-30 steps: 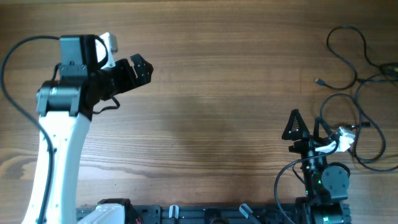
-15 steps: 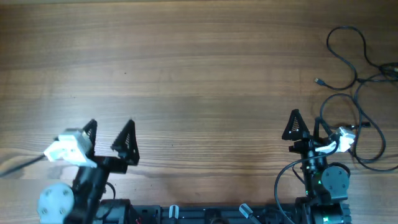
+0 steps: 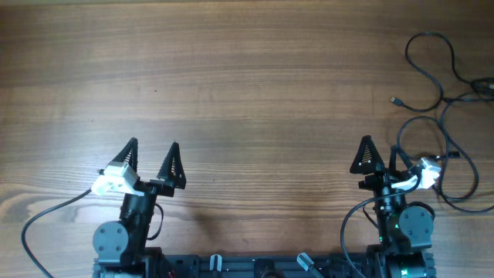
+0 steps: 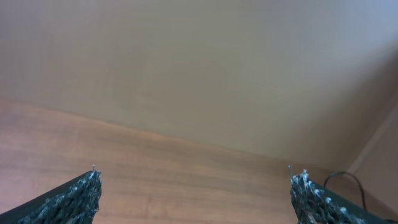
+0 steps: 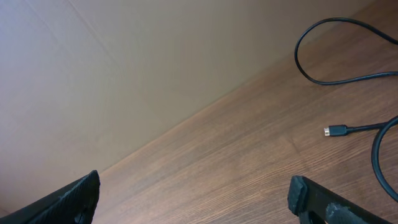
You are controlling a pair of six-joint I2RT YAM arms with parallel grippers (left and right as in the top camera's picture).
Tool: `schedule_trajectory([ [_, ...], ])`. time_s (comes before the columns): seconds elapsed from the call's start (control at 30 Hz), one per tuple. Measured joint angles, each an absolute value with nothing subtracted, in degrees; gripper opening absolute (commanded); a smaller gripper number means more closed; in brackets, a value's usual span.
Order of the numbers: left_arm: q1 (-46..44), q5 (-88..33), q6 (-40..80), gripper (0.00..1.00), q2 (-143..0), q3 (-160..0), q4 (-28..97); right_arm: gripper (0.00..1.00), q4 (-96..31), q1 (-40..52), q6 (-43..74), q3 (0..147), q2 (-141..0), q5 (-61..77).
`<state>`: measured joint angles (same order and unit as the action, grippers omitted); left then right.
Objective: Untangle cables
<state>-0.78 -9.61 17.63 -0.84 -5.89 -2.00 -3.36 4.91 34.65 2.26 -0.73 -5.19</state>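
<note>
Wooden tabletop (image 3: 247, 93) carries loose cables (image 3: 443, 99); left end effector (image 3: 152, 147) has pulled back, well away from them, right end effector (image 3: 382, 153) beside them, both released: probably finished.

Overhead straight down on table (image 3: 247, 77); wrist views low, forward across it.

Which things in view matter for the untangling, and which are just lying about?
For the job:
cables, far right
left pincer, open
right pincer, open

Not part of it:
wooden table
arm wires
</note>
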Motion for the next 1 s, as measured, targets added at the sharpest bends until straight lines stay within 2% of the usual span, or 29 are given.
schedule_trajectory([
  [0.13,-0.8,-7.0,17.6,1.00,-0.8,-2.4,-2.4,1.00,-3.4,4.9,34.7,2.3,-0.7,-5.2],
  [0.3,-0.8,-5.4,17.6,1.00,-0.8,-0.6,3.7,1.00,-3.4,4.9,34.7,2.3,-0.7,-5.2],
  [1.0,-0.8,-4.7,17.6,1.00,-0.8,-0.6,3.7,1.00,-3.4,4.9,34.7,2.3,-0.7,-5.2],
])
